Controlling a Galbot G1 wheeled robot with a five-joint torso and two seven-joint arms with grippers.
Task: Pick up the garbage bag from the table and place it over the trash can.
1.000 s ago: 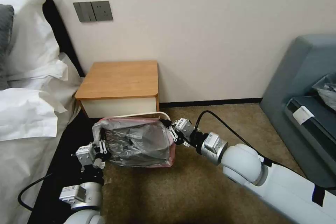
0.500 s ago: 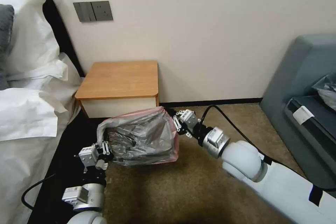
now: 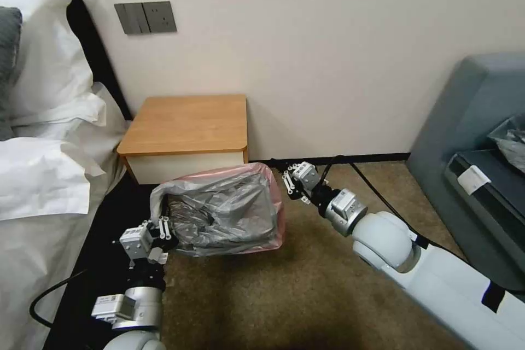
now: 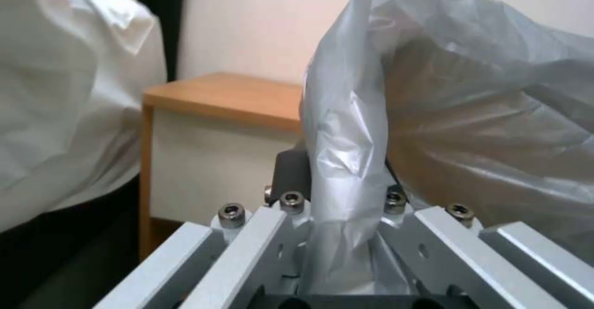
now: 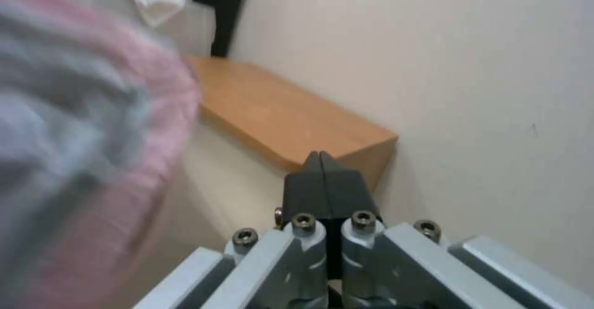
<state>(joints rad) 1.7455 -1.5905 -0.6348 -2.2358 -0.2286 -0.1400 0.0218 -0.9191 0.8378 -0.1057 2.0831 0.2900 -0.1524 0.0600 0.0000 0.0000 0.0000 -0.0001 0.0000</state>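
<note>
The silvery-grey garbage bag with its pink rim hangs open on the floor just in front of the table. The trash can is hidden beneath the film. My left gripper is shut on the bag's near-left edge; in the left wrist view the bag rises from between the fingers, with the table behind. My right gripper is shut on nothing, a short way off the bag's far-right corner. In the right wrist view the right gripper points past the pink bag at the table.
A bed with white linen borders the left side. A grey sofa stands at the right. The wall rises right behind the table. Brown carpet spreads in front, and black cables trail from both wrists.
My right gripper has let go of the bag's right edge and drawn back toward the wall. The bag's rim has shifted farther back, covering the white rim seen earlier. The left gripper keeps its hold.
</note>
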